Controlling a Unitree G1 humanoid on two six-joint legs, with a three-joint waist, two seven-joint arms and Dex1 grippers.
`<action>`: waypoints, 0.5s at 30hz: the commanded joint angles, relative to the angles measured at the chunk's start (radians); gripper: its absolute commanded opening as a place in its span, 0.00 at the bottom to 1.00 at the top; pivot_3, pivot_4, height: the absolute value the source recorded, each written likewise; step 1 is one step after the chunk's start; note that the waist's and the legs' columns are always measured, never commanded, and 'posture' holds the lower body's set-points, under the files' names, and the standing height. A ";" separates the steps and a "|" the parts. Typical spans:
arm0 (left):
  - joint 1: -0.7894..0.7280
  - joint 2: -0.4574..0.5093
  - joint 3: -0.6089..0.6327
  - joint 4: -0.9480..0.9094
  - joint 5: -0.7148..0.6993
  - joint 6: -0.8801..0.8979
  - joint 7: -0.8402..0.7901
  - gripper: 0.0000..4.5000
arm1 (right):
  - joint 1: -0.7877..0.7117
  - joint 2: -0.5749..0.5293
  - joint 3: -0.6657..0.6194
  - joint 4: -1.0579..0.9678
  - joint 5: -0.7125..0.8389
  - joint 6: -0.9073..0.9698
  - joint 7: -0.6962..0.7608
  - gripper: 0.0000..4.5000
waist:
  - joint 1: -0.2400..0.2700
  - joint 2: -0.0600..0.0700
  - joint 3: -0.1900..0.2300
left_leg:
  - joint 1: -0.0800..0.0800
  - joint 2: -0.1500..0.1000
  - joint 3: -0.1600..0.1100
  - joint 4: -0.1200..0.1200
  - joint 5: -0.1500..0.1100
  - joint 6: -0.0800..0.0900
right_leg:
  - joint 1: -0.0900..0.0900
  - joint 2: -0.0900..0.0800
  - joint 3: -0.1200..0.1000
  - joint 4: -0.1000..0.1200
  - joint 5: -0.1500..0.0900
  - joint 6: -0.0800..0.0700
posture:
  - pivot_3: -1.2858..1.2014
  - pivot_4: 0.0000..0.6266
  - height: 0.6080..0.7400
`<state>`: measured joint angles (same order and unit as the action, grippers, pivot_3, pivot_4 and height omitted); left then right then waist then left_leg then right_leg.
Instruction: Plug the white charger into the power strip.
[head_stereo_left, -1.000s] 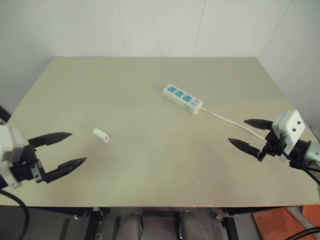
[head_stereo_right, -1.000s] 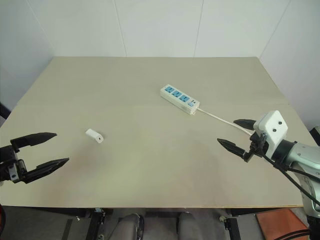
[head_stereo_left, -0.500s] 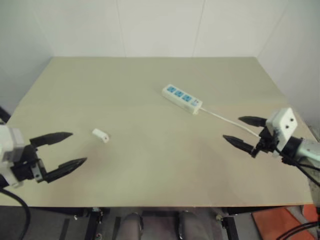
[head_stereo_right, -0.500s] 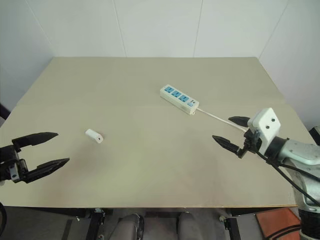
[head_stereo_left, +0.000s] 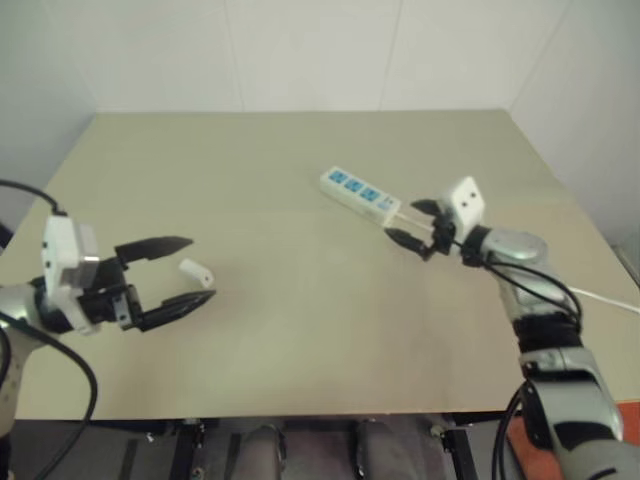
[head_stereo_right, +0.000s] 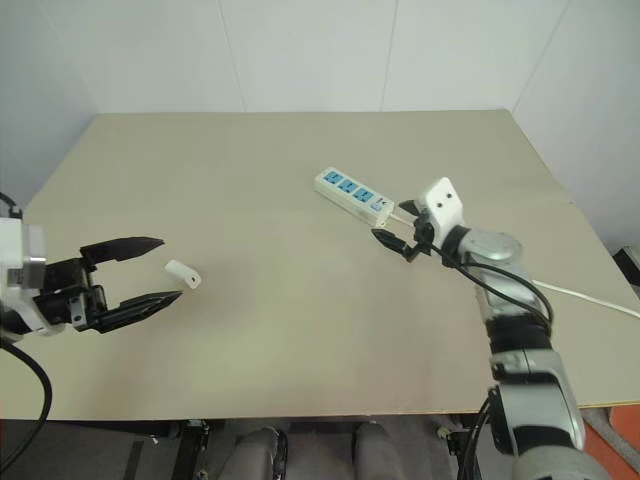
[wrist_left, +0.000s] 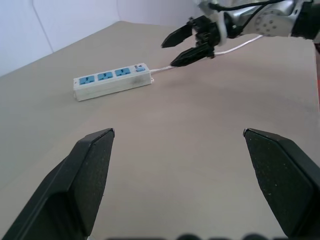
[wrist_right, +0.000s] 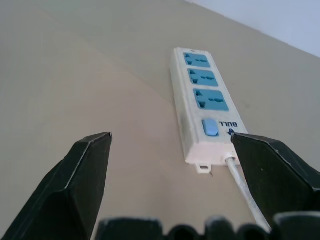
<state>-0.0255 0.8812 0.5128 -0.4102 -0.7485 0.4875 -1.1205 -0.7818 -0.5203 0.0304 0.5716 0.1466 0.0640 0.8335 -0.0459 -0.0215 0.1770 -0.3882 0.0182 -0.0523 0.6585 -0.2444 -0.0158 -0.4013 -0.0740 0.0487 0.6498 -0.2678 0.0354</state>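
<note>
**Both grippers open and empty over the tabletop**

The power strip (head_stereo_left: 362, 194) lies flat on the tabletop (head_stereo_left: 280, 150), right of the middle and nearer the far edge than the near one, set at a slant with its three blue socket faces up. Its switch end points toward the right edge, and the thin white cord (wrist_right: 244, 190) leaves from that end and runs off toward the right edge.

The right gripper (head_stereo_left: 411, 223) hangs just beside the switch end of the strip, its two black fingers spread wide with nothing between them (the cord passes close by the fingertips, but whether it touches them cannot be told). From the right wrist view the strip lies ahead, between the two fingers.

The white charger (head_stereo_right: 182, 273) lies on its side in the left half of the tabletop, nearer the near edge, well apart from the strip. The left gripper (head_stereo_right: 158, 270) hovers just beside it, fingers wide apart and holding nothing, its tips pointing toward the charger.
</note>
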 joint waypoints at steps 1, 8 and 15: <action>-0.009 0.001 0.001 0.002 -0.002 -0.022 0.009 1.00 | -0.105 0.021 0.004 0.185 -0.035 -0.105 0.018 1.00 | -0.001 0.000 0.000 | -0.001 0.000 0.000 0.000 0.000 0.000 | -0.002 0.000 0.000 0.000 0.000 0.000 | 0.52 0.24 1.00; -0.003 -0.004 -0.001 -0.013 -0.009 -0.026 0.023 1.00 | -0.300 0.057 0.018 0.583 -0.134 -0.238 -0.025 1.00 | -0.005 0.000 0.000 | -0.002 0.000 0.001 0.000 0.000 0.000 | -0.003 -0.001 0.000 0.000 0.000 0.000 | 0.52 0.24 1.00; 0.054 -0.012 0.044 -0.066 -0.029 -0.017 0.044 1.00 | -0.371 0.054 0.019 0.728 -0.209 -0.241 -0.116 1.00 | -0.012 0.000 0.000 | -0.002 0.000 0.001 0.000 0.000 0.000 | -0.003 -0.001 0.000 0.000 0.000 0.000 | 0.52 0.24 1.00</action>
<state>0.0237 0.8670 0.5124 -0.4375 -0.7514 0.4830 -1.0845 -1.1225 -0.4559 0.0612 1.2941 -0.0512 -0.1565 0.7393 -0.0581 -0.0212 0.1773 -0.3906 0.0178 -0.0518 0.6581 -0.2443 -0.0160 -0.4046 -0.0749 0.0489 0.6502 -0.2678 0.0354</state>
